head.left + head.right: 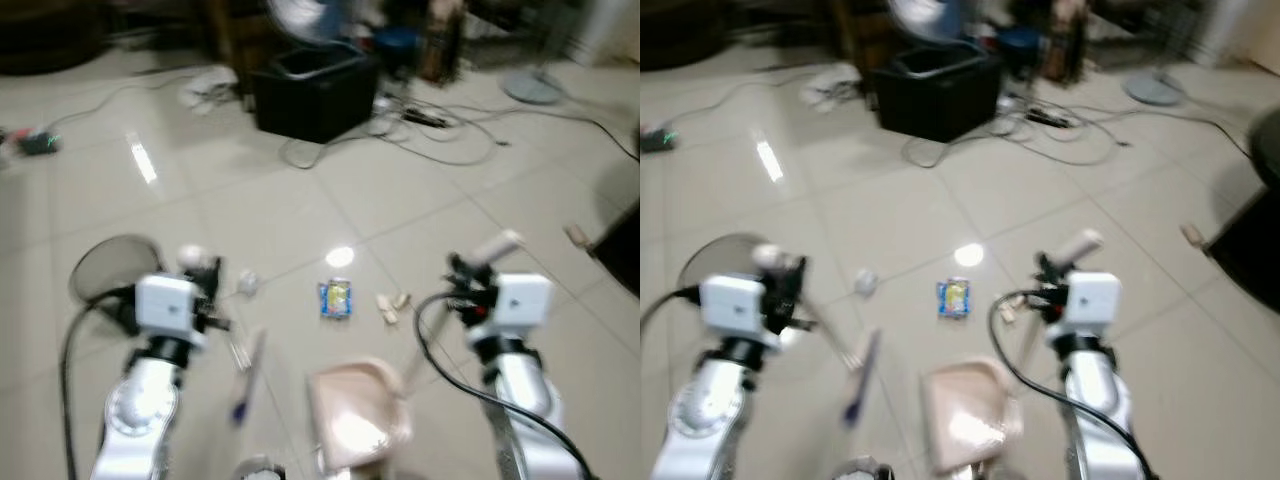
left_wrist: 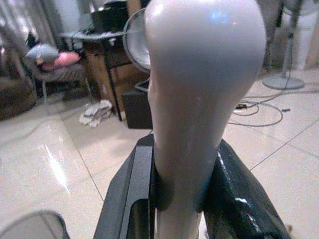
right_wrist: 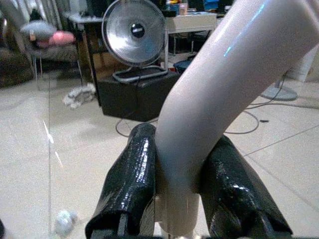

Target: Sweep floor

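Now I grip the broom handle (image 2: 199,99) in my left hand (image 1: 200,285) and the dustpan (image 1: 358,415) handle in my right hand (image 1: 470,280); the wrapper (image 1: 336,298) lies at twelve o'clock of the pan, between both hands.

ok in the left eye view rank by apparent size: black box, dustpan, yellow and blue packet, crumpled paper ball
1. black box, though it lies farthest away
2. dustpan, nearest the camera, so the gap with the box is unsure
3. yellow and blue packet
4. crumpled paper ball

Black bin (image 1: 312,92), tangled cables (image 1: 450,135), fan base (image 1: 533,88).

Silver arms, white wrist boxes, black cables.
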### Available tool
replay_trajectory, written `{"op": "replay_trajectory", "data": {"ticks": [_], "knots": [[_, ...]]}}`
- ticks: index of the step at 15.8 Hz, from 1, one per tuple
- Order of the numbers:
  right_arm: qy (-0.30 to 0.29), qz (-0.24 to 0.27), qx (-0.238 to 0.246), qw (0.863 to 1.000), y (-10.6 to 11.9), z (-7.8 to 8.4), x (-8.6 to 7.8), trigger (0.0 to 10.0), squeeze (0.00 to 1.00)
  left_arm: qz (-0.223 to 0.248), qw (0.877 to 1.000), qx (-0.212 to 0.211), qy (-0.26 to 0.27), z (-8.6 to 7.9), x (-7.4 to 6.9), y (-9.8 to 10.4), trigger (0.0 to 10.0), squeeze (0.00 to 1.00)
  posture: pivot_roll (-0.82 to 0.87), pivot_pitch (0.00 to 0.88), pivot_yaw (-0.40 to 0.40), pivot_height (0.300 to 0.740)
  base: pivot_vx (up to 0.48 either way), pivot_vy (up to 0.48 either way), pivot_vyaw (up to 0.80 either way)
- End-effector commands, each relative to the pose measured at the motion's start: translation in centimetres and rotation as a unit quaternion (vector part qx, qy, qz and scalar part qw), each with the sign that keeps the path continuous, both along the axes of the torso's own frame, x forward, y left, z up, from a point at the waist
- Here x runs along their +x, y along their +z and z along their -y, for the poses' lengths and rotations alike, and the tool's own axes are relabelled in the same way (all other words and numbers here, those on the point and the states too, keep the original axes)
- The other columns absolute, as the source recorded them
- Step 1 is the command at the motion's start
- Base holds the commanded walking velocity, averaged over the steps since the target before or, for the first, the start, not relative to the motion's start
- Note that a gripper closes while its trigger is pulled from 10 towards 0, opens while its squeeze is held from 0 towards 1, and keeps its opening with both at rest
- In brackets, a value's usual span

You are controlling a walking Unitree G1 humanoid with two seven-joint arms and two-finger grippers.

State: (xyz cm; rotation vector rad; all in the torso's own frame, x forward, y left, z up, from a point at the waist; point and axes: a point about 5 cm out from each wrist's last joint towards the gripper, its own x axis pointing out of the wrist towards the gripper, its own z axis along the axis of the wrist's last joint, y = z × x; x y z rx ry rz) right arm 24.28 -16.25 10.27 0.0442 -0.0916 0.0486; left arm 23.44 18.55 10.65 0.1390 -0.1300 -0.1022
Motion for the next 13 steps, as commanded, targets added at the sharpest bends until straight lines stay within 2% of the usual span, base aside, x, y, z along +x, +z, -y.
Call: {"op": "replay_trajectory", "data": {"ticks": [1,6,9,10,13], "knots": [[-0.006,0.023,0.002,1.000,0.65,0.63,-0.14,10.0,0.00,0.026,1.000,0.001,-0.010,0.67,0.11,0.93,10.0,0.00,0.02,0.120,0.024,0.740,0.360,0.000,0.00],[0.003,0.033,-0.026,0.999,0.82,0.05,-0.06,10.0,0.00,0.042,0.999,0.010,0.006,-0.03,0.20,1.60,10.0,0.00,0.03,0.117,0.023,0.740,0.360,0.000,0.00],[0.005,0.044,-0.025,0.999,1.08,-0.05,0.05,10.0,0.00,0.044,0.999,0.013,0.008,-0.01,0.22,1.73,10.0,0.00,0.03,0.115,0.021,0.740,0.361,0.000,0.80],[0.000,0.047,-0.008,0.999,1.12,0.13,0.05,10.0,0.00,0.046,0.999,0.013,0.008,0.02,0.28,1.79,10.0,0.00,0.03,0.115,0.019,0.740,0.364,0.000,0.00],[0.000,0.047,-0.008,0.999,1.08,0.22,0.11,10.0,0.00,0.048,0.999,0.014,0.010,-0.03,0.40,1.82,10.0,0.00,0.03,0.112,0.020,0.740,0.361,0.000,0.00]]}}
